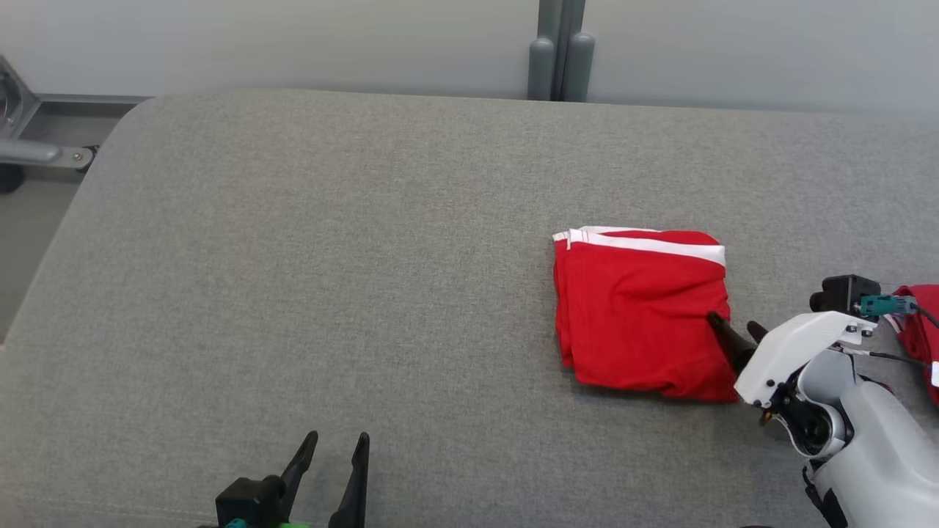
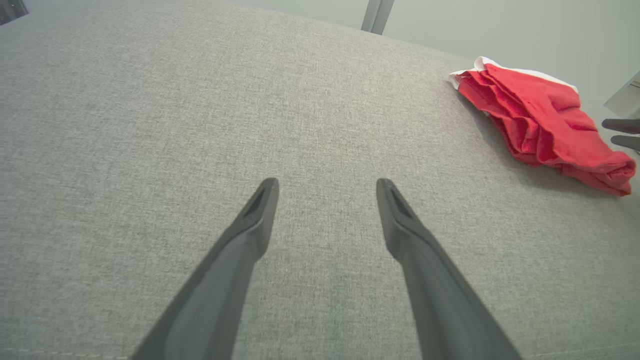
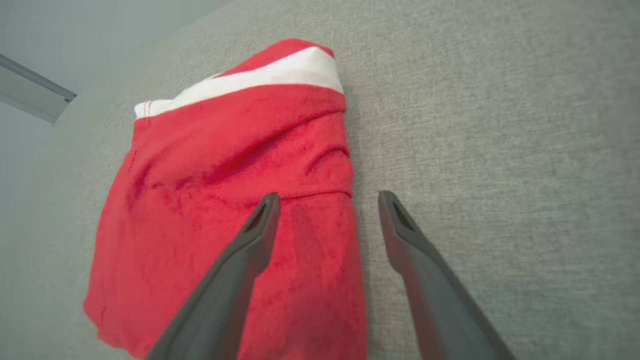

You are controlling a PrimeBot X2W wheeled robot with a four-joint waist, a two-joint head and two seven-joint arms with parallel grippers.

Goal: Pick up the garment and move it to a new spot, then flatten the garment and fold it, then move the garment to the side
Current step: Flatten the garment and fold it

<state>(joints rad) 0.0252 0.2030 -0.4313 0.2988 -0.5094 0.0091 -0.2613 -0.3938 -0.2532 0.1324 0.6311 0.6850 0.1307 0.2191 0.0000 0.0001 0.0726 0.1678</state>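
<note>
Your right gripper [image 3: 328, 197] stands spread and empty, one finger over the edge of the folded red garment [image 1: 638, 315], your left gripper [image 1: 337, 440] spread well away; the move aside isn't finished, so grip that edge and pull the fold farther right.

Left pincer [image 1: 337, 441] points forward, fingers spread wide. Well ahead and right of it, right pincer [image 1: 732, 323] gapes too, its wrist [image 1: 796, 345] angled inward.
</note>
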